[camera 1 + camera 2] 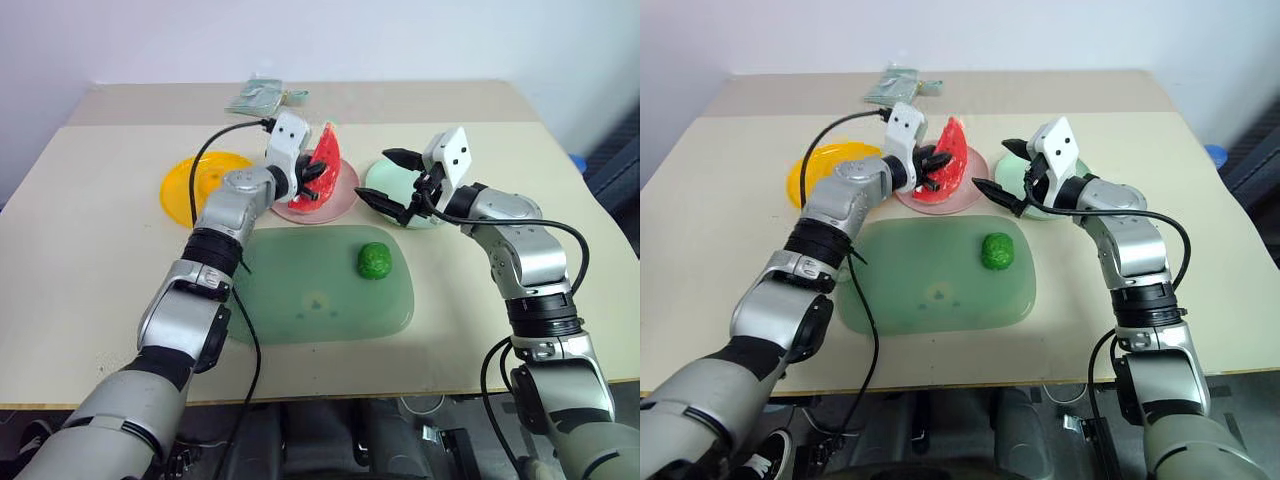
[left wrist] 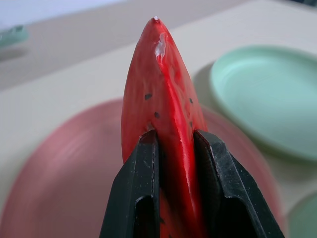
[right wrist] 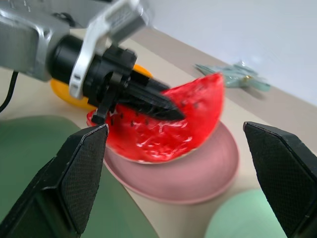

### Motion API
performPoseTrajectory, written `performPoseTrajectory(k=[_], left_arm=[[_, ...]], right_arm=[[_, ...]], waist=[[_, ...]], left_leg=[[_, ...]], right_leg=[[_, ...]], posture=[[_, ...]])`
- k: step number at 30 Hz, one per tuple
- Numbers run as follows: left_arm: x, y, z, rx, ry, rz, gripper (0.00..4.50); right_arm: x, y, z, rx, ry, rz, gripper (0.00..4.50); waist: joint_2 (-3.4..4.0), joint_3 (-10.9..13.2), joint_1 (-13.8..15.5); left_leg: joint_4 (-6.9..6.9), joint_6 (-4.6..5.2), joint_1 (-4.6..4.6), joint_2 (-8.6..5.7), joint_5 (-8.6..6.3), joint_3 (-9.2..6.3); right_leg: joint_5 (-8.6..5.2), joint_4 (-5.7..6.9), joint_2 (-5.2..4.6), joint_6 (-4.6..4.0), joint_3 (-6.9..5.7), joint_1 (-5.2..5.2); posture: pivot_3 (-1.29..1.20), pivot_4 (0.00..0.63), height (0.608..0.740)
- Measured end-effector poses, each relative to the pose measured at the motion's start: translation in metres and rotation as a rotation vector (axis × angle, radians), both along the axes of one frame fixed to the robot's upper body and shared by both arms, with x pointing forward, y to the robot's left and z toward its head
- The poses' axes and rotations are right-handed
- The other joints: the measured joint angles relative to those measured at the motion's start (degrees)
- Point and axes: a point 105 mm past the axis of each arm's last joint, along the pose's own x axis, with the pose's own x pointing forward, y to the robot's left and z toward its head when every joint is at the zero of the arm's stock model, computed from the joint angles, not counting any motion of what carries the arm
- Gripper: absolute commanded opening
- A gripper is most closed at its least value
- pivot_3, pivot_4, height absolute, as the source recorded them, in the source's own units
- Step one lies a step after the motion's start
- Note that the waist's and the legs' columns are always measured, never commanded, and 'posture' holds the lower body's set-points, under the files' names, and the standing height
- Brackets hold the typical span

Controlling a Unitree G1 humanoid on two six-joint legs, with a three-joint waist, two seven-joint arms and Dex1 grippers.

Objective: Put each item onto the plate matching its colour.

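The left gripper [image 1: 312, 180] pinches the red slice [image 1: 325, 160] between its fingers [image 2: 143, 198], holding it on edge over the pink plate [image 1: 340, 195]. At 3 o'clock of it, the right gripper [image 1: 392, 180] hovers with fingers spread before the mint plate [image 1: 385, 180]. The green ball [image 1: 374, 260] lies on the tray [image 1: 300, 300]; the yellow plate [image 1: 185, 185] sits at 9 o'clock of the pink one.

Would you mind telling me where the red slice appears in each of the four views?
Left eye: red slice, upper centre, over the pink plate.
Right eye: upper centre.
Left wrist: centre, between the left gripper fingers.
Right wrist: centre, above the plate.
Shared landmark: pink plate.
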Motion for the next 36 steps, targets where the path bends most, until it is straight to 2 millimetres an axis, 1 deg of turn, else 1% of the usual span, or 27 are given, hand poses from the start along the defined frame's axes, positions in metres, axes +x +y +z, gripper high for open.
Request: performPoseTrajectory(k=[1, 2, 4, 5, 7, 8, 10, 12, 14, 16, 17, 20, 23, 24, 26, 28, 32, 35, 36], left_arm=[[0.002, 0.0, 0.0, -0.017, 0.009, 0.003, 1.52], [0.003, 0.0, 0.001, -0.022, 0.005, 0.002, 1.78], [0.004, 0.001, 0.006, -0.03, -0.025, -0.003, 2.69], [0.005, 0.001, 0.009, -0.04, -0.039, -0.001, 3.21], [0.003, -0.001, 0.02, -0.081, -0.079, -0.04, 4.14], [0.001, -0.002, 0.027, -0.094, -0.102, -0.061, 4.44], [-0.006, -0.002, 0.045, -0.111, -0.168, -0.112, 4.44], [-0.018, 0.003, 0.057, -0.122, -0.198, -0.179, 4.44], [-0.039, 0.013, 0.061, -0.145, -0.187, -0.28, 4.44], [-0.066, 0.031, 0.062, -0.165, -0.164, -0.382, 4.44], [-0.077, 0.036, 0.062, -0.154, -0.163, -0.417, 4.44], [-0.125, 0.047, 0.052, -0.101, -0.148, -0.596, 4.44], [-0.16, 0.059, 0.039, -0.178, -0.066, -0.706, 4.44], [-0.169, 0.064, 0.036, -0.185, -0.052, -0.725, 4.44], [-0.18, 0.07, 0.031, -0.158, -0.037, -0.751, 4.44], [-0.188, 0.075, 0.026, -0.102, -0.06, -0.751, 4.44], [-0.194, 0.082, 0.01, -0.045, -0.085, -0.741, 4.44], [-0.194, 0.084, 0.01, -0.017, -0.126, -0.734, 4.44], [-0.194, 0.084, 0.01, -0.006, -0.147, -0.726, 4.5]], right_arm=[[0.0, -0.001, -0.002, -0.001, 0.005, -0.004, 4.5], [0.0, -0.001, -0.003, -0.002, 0.008, -0.007, 4.5], [-0.002, -0.003, -0.003, -0.01, 0.006, -0.013, 4.5], [-0.003, -0.003, -0.003, -0.014, 0.001, -0.012, 4.5], [-0.006, -0.006, -0.005, -0.029, 0.002, -0.016, 4.5], [-0.007, -0.008, -0.008, -0.032, 0.01, -0.018, 4.5], [-0.012, -0.005, -0.011, -0.023, 0.043, 0.011, 4.5], [-0.019, -0.003, -0.015, -0.026, 0.078, 0.052, 4.5], [-0.031, -0.003, -0.022, -0.053, 0.125, 0.105, 4.5], [-0.038, -0.001, -0.032, -0.075, 0.179, 0.142, 4.5], [-0.04, 0.001, -0.034, -0.082, 0.186, 0.154, 4.5], [-0.043, 0.007, -0.045, -0.127, 0.212, 0.183, 4.5], [-0.043, 0.011, -0.053, -0.165, 0.221, 0.188, 4.5], [-0.043, 0.012, -0.057, -0.185, 0.225, 0.184, 4.5], [-0.042, 0.012, -0.065, -0.22, 0.235, 0.179, 4.5], [-0.041, 0.012, -0.071, -0.243, 0.248, 0.173, 4.5], [-0.039, 0.005, -0.081, -0.296, 0.274, 0.154, 4.5], [-0.038, 0.002, -0.085, -0.315, 0.282, 0.15, 4.5], [-0.038, 0.001, -0.086, -0.321, 0.288, 0.151, 4.24]], waist=[[0.0, 0.0, 0.0], [0.0, 0.0, 0.0], [0.0, 0.0, 0.2], [0.0, 0.0, 0.2], [-0.01, 0.0, 0.2], [-0.01, 0.0, 0.2], [0.0, 0.0, 0.1], [0.01, 0.0, -0.3], [0.05, 0.0, -0.5], [0.06, 0.0, -0.6], [0.06, 0.0, -0.5], [0.08, 0.0, -0.1], [0.06, 0.0, 0.2], [0.06, 0.0, 0.2], [0.06, 0.0, 0.3], [0.06, 0.0, 0.2], [0.06, 0.0, 0.1], [0.06, 0.0, 0.2], [0.06, 0.0, 0.1]], left_leg=[[0.02, 0.0, -0.02, 0.0, 0.0, 0.0], [0.02, 0.0, -0.02, -0.01, 0.0, 0.01], [0.03, 0.0, -0.02, -0.01, 0.0, 0.0], [0.03, 0.0, -0.02, -0.01, 0.0, 0.01], [0.03, 0.0, -0.04, -0.01, 0.0, 0.01], [0.03, 0.0, -0.04, -0.01, 0.0, 0.01], [0.02, 0.0, -0.01, 0.0, 0.0, 0.01], [-0.01, 0.0, 0.01, 0.03, 0.0, 0.01], [-0.05, -0.01, 0.04, 0.08, 0.0, 0.01], [-0.03, -0.02, 0.05, 0.1, 0.01, -0.01], [-0.01, -0.03, 0.05, 0.11, 0.01, -0.01], [0.03, -0.03, 0.06, 0.1, 0.01, 0.0], [0.08, -0.03, 0.04, 0.09, 0.01, -0.01], [0.09, -0.02, 0.04, 0.08, 0.01, -0.02], [0.09, -0.02, 0.05, 0.07, 0.01, -0.02], [0.09, -0.02, 0.06, 0.07, 0.01, -0.01], [0.08, -0.02, 0.06, 0.08, 0.01, 0.0], [0.08, -0.02, 0.05, 0.08, 0.01, 0.0], [0.08, -0.01, 0.06, 0.08, 0.01, 0.0]], right_leg=[[0.0, -0.01, 0.0, 0.0, 0.0, 0.0], [0.0, -0.01, -0.02, 0.01, 0.0, 0.0], [0.0, -0.01, -0.02, 0.01, 0.0, 0.0], [0.0, -0.01, -0.02, 0.01, 0.0, 0.0], [0.0, 0.0, -0.02, 0.01, 0.0, 0.0], [0.0, 0.0, -0.02, 0.01, 0.0, 0.0], [0.0, 0.02, -0.02, 0.01, 0.0, 0.0], [0.0, 0.04, 0.01, 0.0, 0.01, 0.0], [-0.01, 0.07, 0.05, -0.01, 0.02, -0.01], [-0.01, 0.12, 0.07, -0.02, 0.03, -0.01], [-0.01, 0.12, 0.07, -0.02, 0.03, -0.01], [-0.01, 0.11, 0.03, -0.03, 0.04, 0.01], [-0.01, 0.11, 0.0, -0.03, 0.04, 0.03], [-0.01, 0.11, -0.01, -0.03, 0.03, 0.03], [-0.01, 0.11, -0.01, -0.04, 0.03, 0.04], [-0.02, 0.1, -0.01, -0.04, 0.04, 0.04], [-0.02, 0.1, 0.01, -0.05, 0.03, 0.03], [-0.02, 0.1, 0.01, -0.05, 0.03, 0.04], [-0.02, 0.09, 0.01, -0.05, 0.03, 0.04]], posture=[[0.0, 0.15, 0.74], [0.0, 0.15, 0.74], [0.0, 0.15, 0.74], [0.0, 0.15, 0.74], [0.0, 0.15, 0.74], [0.0, 0.15, 0.74], [0.0, 0.15, 0.74], [0.0, 0.15, 0.74], [0.0, 0.15, 0.74], [0.0, 0.15, 0.74], [0.0, 0.15, 0.74], [0.0, 0.15, 0.74], [0.0, 0.15, 0.74], [0.0, 0.15, 0.74], [0.0, 0.15, 0.74], [0.0, 0.15, 0.74], [0.0, 0.15, 0.74], [0.0, 0.15, 0.74], [0.0, 0.15, 0.74]])
